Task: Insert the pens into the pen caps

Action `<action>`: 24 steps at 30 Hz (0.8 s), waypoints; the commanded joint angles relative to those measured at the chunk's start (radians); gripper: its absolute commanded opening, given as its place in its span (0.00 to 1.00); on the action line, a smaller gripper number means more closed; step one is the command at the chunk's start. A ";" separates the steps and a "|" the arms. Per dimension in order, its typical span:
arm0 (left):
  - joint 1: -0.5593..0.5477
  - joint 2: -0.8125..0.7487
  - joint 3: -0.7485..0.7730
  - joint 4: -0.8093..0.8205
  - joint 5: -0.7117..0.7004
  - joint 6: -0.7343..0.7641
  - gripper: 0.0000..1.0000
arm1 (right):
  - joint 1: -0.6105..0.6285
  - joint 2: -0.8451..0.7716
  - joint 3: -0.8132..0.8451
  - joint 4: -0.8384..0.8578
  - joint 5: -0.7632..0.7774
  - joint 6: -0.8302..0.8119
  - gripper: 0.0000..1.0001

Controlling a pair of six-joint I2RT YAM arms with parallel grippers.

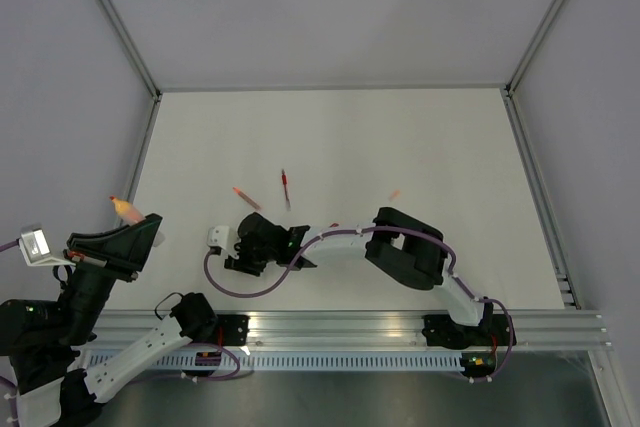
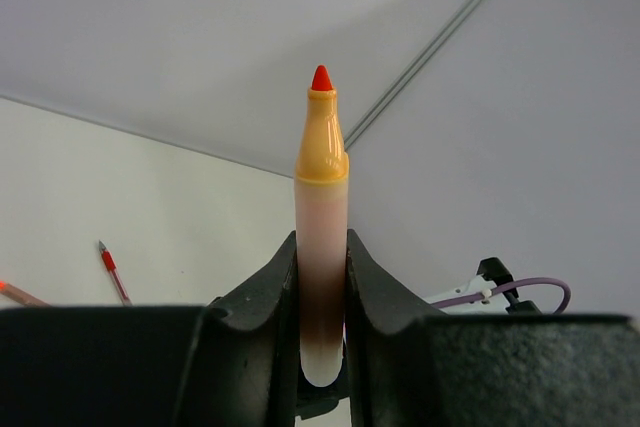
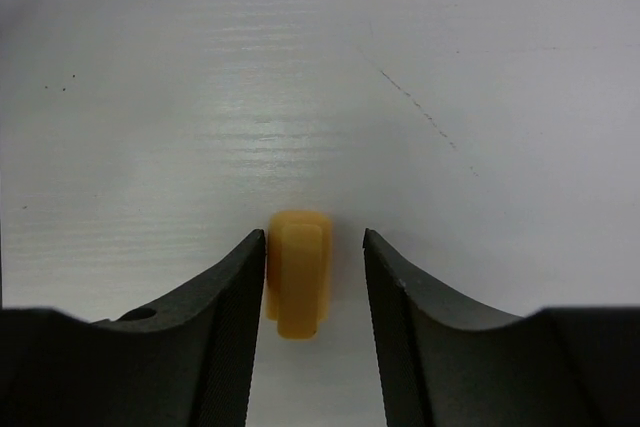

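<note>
table (image 3: 300, 97): right wrist alone shows orange cap (image 3: 298, 272)

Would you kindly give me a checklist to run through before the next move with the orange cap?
1. Hold of the left gripper on the orange pen: ok, clamped upright, tip bare.
2. Place of the orange cap between the fingers of the right gripper: ok, it lies on the table.
3. Right jaws closed on the cap: not ok, a gap shows on one side.
4. Which way the cap's open end faces: cannot tell.
5. The red pen clear of both arms: ok, it lies apart on the table.
</note>
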 commanded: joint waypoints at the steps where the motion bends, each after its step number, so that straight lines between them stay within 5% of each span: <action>1: -0.001 -0.008 0.004 0.009 -0.014 -0.016 0.02 | 0.016 0.041 0.014 -0.018 0.069 -0.005 0.49; 12: -0.001 0.000 -0.021 0.013 -0.025 -0.016 0.02 | 0.014 0.001 -0.028 -0.038 0.161 0.049 0.22; 16: -0.001 0.041 -0.075 0.037 -0.045 -0.021 0.02 | -0.001 -0.048 -0.009 -0.090 0.241 0.087 0.00; 24: -0.001 0.132 -0.206 0.140 0.027 -0.047 0.02 | -0.150 -0.267 -0.037 -0.168 0.244 0.270 0.00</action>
